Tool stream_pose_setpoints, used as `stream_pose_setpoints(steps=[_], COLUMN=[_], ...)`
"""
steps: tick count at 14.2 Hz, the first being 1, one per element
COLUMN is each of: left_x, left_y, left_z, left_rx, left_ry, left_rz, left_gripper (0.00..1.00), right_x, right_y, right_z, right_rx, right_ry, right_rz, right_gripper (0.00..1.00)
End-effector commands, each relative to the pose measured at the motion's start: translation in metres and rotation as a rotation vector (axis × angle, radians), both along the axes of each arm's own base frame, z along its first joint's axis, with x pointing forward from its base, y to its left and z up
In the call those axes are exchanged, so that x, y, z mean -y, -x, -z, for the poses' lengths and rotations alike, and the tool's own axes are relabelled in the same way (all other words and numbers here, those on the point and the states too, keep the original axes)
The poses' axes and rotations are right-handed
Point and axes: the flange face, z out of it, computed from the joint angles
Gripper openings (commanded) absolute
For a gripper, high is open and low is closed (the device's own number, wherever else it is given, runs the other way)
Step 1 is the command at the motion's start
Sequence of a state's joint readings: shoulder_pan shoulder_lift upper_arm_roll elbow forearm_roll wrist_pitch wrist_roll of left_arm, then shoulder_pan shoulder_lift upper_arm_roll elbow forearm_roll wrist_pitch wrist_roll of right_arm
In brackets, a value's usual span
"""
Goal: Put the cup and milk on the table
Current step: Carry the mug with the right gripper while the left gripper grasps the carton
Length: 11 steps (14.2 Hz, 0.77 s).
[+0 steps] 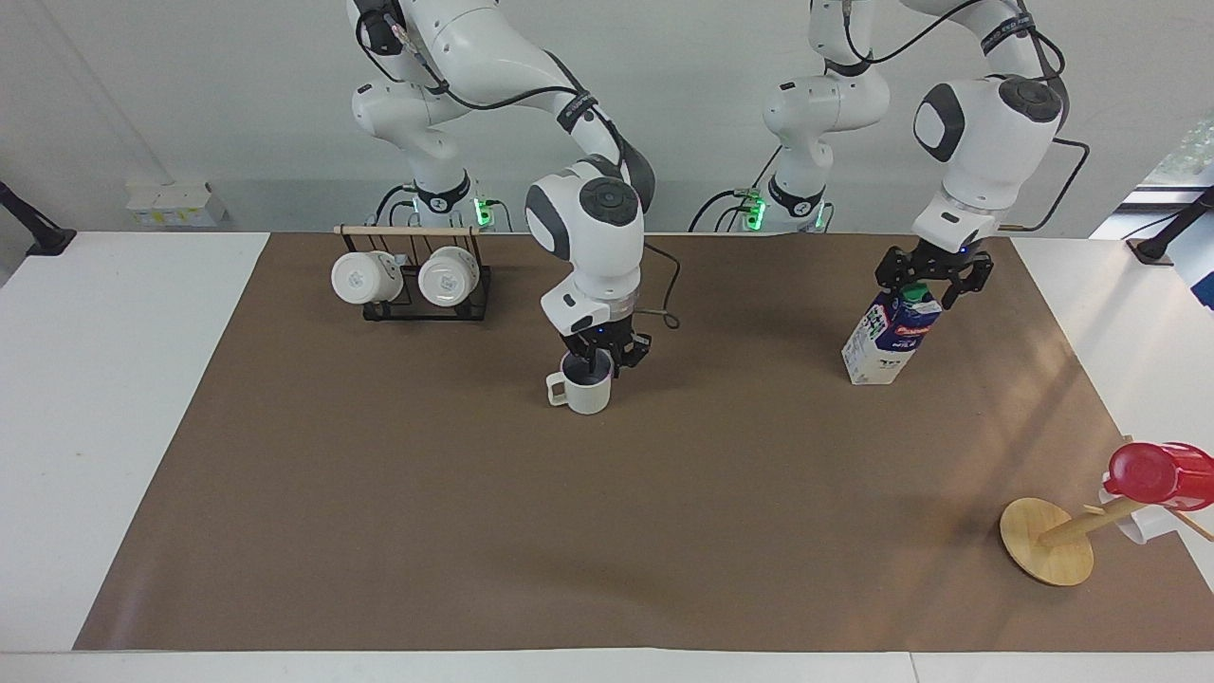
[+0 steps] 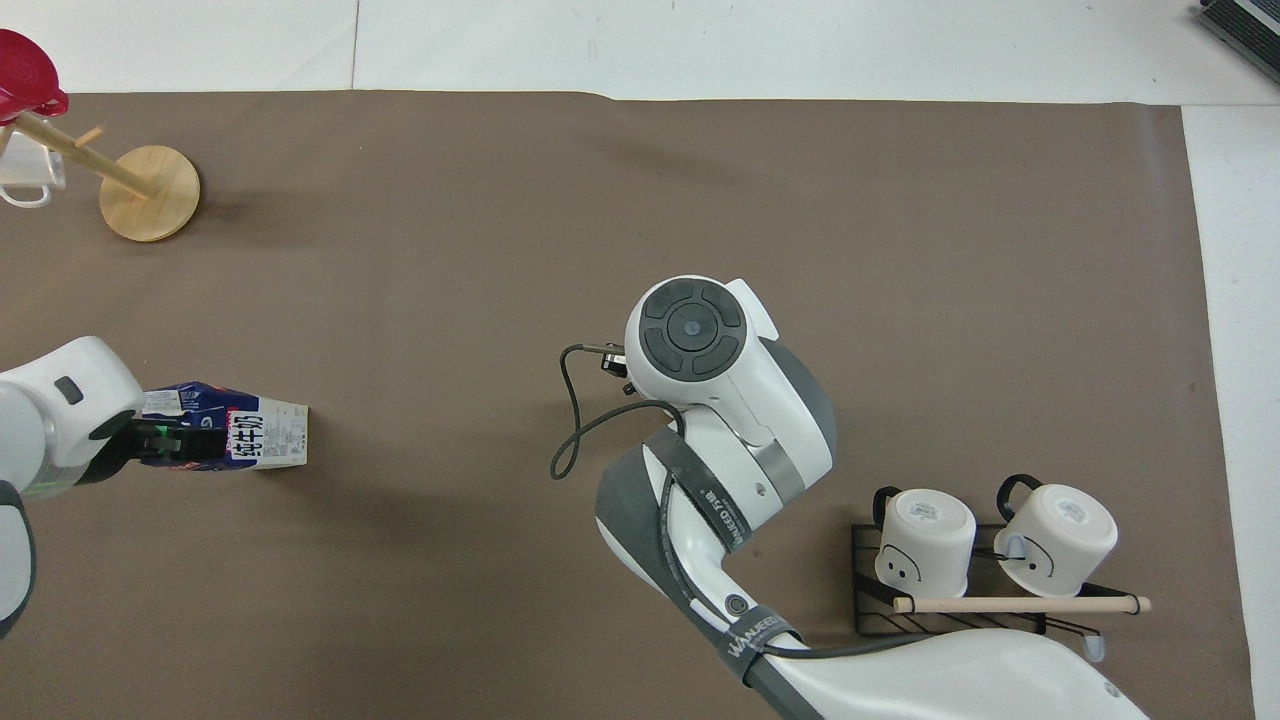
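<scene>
— Cup (image 1: 588, 391)? 
— Standing mid-desk (image 1: 95, 398), directly under right tool (image 1: 601, 357), fingers parted around rim. 
— Milk (image 1: 890, 334)? 
— Upright toward left arm's end, left tool (image 1: 932, 281) spread wide over cap.

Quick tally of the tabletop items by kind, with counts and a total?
Mugs: 4 - cream cup under the right gripper, two white mugs on the black rack, one pale mug on the wooden stand
Red cups: 1
Milk cartons: 1, left gripper at its top
Racks/stands: 2
Total: 8
</scene>
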State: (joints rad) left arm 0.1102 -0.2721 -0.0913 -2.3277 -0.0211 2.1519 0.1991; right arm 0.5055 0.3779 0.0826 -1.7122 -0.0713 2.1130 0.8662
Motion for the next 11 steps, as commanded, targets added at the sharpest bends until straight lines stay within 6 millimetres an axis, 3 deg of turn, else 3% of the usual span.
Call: stream_pose_setpoints(steps=[1, 2, 4, 7, 11], left_x=[0.001, 0.001, 0.004, 0.007, 0.007], left_y=[0.001, 0.001, 0.001, 0.000, -0.001], left_z=[0.002, 0.002, 0.001, 0.001, 0.000], left_rx=[0.017, 0.017, 0.018, 0.018, 0.021], left_ry=[-0.008, -0.008, -0.008, -0.008, -0.008], left_rz=[0.012, 0.014, 0.017, 0.020, 0.020], left_gripper=[1.00, 1.00, 0.87, 0.74, 0.62], right_x=[-0.002, 0.000, 0.012, 0.043, 0.121], right_y=[-0.003, -0.009, -0.013, -0.014, -0.022], right_z=[-0.007, -0.017, -0.052, -0.099, -0.153], right_rx=[0.003, 0.021, 0.068, 0.116, 0.129], right_ry=[-0.013, -0.027, -0.052, -0.068, -0.041], right_rz=[0.028, 0.036, 0.045, 0.077, 0.086], right_gripper=[0.73, 0.81, 1.00, 1.00, 1.00])
